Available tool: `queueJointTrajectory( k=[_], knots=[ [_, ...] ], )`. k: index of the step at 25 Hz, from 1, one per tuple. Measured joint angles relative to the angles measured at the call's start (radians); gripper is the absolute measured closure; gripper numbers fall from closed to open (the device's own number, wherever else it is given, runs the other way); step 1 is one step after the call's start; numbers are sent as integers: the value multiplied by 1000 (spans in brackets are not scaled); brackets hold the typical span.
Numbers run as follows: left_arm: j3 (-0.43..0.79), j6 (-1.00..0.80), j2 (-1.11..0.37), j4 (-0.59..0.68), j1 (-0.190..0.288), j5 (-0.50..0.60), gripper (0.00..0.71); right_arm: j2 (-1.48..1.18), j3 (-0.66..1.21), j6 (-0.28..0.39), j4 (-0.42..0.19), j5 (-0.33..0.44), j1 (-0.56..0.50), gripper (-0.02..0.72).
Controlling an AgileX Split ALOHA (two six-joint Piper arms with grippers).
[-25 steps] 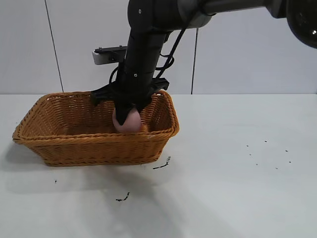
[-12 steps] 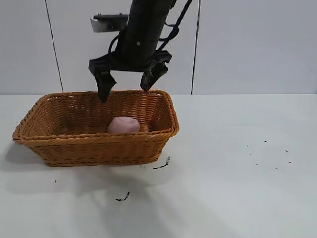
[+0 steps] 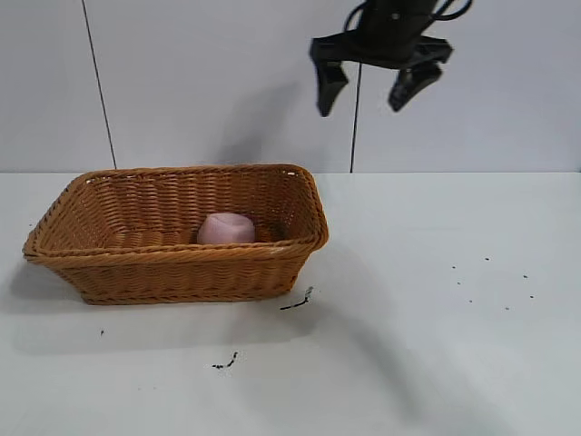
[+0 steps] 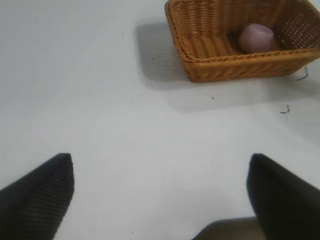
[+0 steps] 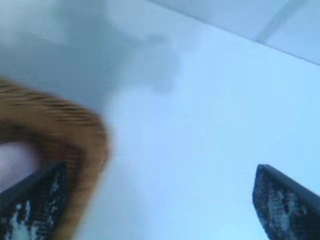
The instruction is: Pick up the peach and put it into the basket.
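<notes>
The pale pink peach (image 3: 226,228) lies inside the orange-brown wicker basket (image 3: 172,265) at the table's left. It also shows in the left wrist view (image 4: 256,38), in the basket (image 4: 210,65). My right gripper (image 3: 366,98) is open and empty, high above the table, up and to the right of the basket. In the right wrist view its gripper (image 5: 160,200) is open over bare table, with the basket's rim (image 5: 85,135) and a bit of peach (image 5: 17,162) at the edge. My left gripper (image 4: 160,187) is open and empty over bare table, far from the basket.
The white table (image 3: 436,318) carries small dark specks (image 3: 298,301) in front of the basket and at the right (image 3: 490,282). A pale panelled wall (image 3: 182,82) stands behind.
My right gripper has let go of the peach, which now rests in the basket. The gripper has risen out of the basket and moved up and to the right, staying open.
</notes>
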Motion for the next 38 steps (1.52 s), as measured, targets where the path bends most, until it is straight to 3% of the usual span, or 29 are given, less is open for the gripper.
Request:
queueJointTrajectory(
  k=[6, 14, 29, 38],
  knots=[
    [0, 0, 0, 0, 0, 0, 18, -28, 0, 0, 6, 88, -34, 14],
    [0, 0, 0, 0, 0, 0, 18, -244, 91, 0, 33, 93, -32, 14],
    [0, 0, 0, 0, 0, 0, 18, -1202, 1088, -4, 15, 92, -32, 14],
    [0, 0, 0, 0, 0, 0, 18, -1772, 1554, -4, 14, -97, -32, 14]
  ],
)
